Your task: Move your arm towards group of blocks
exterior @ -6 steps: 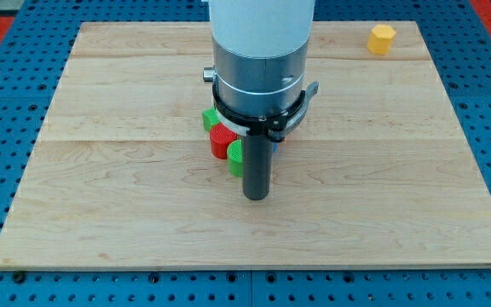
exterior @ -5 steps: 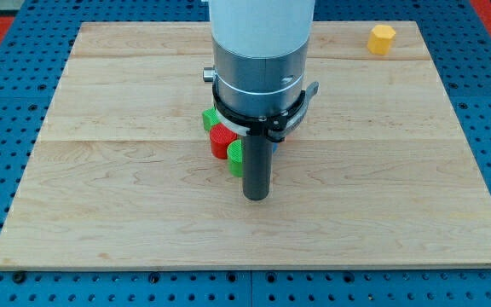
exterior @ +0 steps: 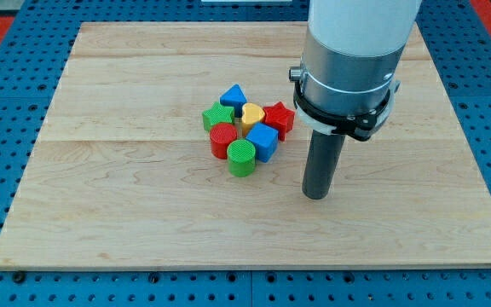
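Group of blocks [exterior: 247,128] just left of my tip [exterior: 315,195], apart; no jaws.

Clustered plastic blocks lie left of our tip [exterior: 315,195]: green cylinder [exterior: 241,158] nearest, then blue cube [exterior: 262,141], red star [exterior: 279,118], yellow heart [exterior: 252,113], blue triangle [exterior: 233,95].

1. Arm [exterior: 361,26] — one pale, wide cylindrical body entering from the view's top, right of centre, standing upright.
2. Collar [exterior: 346,81] — grey metal band below the pale body, ringed at its base by a black clamp [exterior: 341,121].
3. Rod [exterior: 320,162] — straight, dark, vertical, hanging from under the clamp.
4. My tip [exterior: 315,196] — the rod's lower end, at the board surface, right of centre.
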Robot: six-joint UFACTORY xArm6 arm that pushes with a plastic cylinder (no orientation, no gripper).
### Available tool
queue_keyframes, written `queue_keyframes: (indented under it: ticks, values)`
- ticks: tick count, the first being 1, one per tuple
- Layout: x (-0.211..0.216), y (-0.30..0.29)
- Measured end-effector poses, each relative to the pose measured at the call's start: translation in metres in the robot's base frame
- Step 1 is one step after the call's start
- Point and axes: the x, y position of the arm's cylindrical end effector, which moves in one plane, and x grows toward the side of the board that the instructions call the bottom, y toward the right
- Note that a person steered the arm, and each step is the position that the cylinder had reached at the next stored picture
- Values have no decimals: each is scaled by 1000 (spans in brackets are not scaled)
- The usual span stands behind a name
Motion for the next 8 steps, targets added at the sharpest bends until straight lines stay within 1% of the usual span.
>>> queue_keyframes:
  ticks: [1,2,3,4,5,6,7,8]
  values:
    - [-3,0]
    - [-26,15]
    - [-35,18]
    - [-35,21]
    - [-38,72]
    - [-49,106]
    - [-49,107]
    - [-49,141]
